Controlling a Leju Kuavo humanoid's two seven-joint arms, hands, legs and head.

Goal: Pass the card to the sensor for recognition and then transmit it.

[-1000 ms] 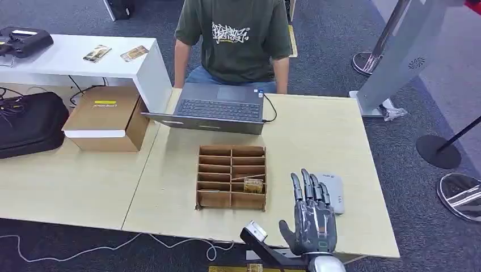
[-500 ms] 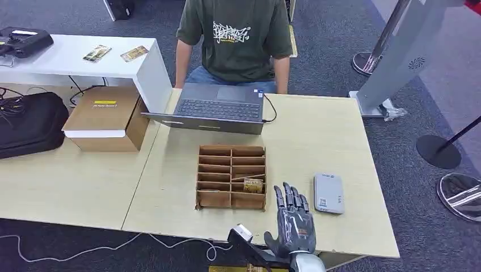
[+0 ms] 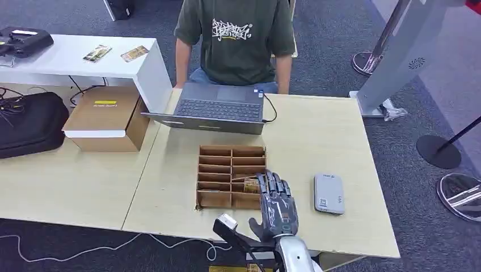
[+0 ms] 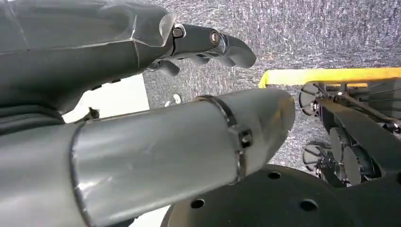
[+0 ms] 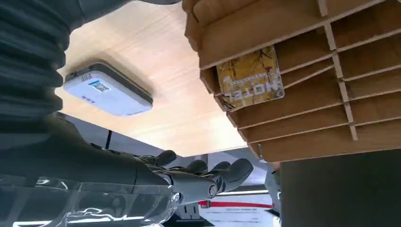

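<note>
You have bare tabletop [image 3: 300, 136] between the divided wooden tray [image 3: 231, 177] and the grey sensor [image 3: 329, 193] near the right edge. The laptop [image 3: 218, 107] and a seated person [image 3: 235, 39] block the far edge.

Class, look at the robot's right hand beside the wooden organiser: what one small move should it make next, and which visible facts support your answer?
Probably ease the right hand left to the card. The hand is open and holds nothing, right beside the organiser, where the card stands in a near slot on the right side. The grey sensor lies on the table to the hand's right, so the card must be picked up first.
</note>
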